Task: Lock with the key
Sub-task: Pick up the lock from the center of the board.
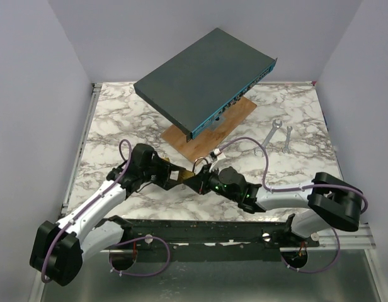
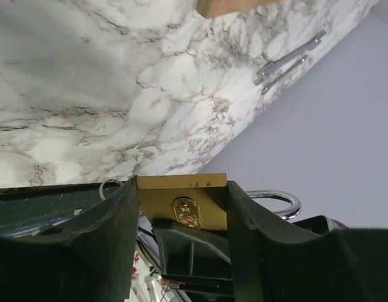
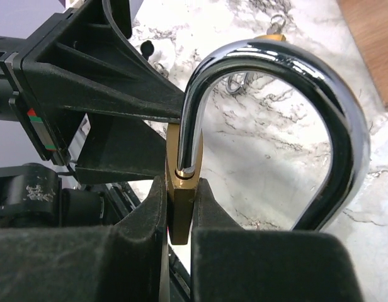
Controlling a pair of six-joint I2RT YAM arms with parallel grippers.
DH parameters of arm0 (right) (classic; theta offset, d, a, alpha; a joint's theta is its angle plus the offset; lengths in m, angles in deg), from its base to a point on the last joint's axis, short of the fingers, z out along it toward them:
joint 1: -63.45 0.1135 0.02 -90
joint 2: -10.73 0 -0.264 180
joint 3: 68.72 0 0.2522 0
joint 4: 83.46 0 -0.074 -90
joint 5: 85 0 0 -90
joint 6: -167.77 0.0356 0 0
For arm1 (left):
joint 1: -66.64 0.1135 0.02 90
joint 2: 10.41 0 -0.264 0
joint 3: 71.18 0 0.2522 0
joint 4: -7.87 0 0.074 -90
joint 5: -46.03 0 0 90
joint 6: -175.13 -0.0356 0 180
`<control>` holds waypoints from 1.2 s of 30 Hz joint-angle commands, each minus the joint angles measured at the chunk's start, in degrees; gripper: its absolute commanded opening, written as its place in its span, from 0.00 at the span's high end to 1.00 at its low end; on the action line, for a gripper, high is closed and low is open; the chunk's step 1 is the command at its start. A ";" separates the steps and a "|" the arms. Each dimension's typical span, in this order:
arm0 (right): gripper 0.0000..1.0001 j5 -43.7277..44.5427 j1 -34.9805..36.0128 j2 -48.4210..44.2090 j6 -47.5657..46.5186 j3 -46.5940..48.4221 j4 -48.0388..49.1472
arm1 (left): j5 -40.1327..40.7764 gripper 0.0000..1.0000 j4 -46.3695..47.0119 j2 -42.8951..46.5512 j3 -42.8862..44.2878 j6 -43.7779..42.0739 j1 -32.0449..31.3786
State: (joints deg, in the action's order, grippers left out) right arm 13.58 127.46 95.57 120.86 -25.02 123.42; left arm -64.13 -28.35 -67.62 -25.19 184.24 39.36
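**Padlock (image 1: 185, 172) gripped from two sides**

From above, the left gripper (image 1: 172, 176) and right gripper (image 1: 200, 180) meet near the table's (image 1: 118, 113) front edge. The padlock is held clear of the marble, likely for free access. At the left wrist, the fingers clamp the brass body (image 2: 182, 200) by its sides — a steadying hold. At the right wrist, the jaws pinch the body's thin edge below the shackle (image 3: 345, 107) — probably bracing it. I cannot make out a key.
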 commanded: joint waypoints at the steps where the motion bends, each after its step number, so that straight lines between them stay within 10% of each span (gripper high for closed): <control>1: 0.99 2.67 0.42 -4.70 -4.73 2.13 -3.74 | -5.10 0.68 5.16 3.43 0.83 -4.62 -1.01; 4: 0.99 1.02 0.47 -9.39 -6.19 1.45 -6.66 | -4.08 0.30 3.79 5.90 2.19 -11.89 -1.10; 9: 0.99 -10.08 0.45 -18.63 -9.89 2.98 -18.22 | -0.70 0.10 -2.67 11.09 7.30 -31.22 -0.83; 21: 0.99 -42.80 0.48 -31.61 -10.70 11.91 -36.47 | -16.33 0.10 -6.08 19.34 28.68 -78.97 -4.63; 36: 0.99 -54.53 0.42 -33.07 -3.38 17.89 -29.83 | -44.93 0.17 4.51 3.90 39.10 -80.99 -10.32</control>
State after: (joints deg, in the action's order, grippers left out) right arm -36.36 127.52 63.90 114.17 -9.55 86.42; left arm -100.09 -27.96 -63.12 13.85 104.31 30.04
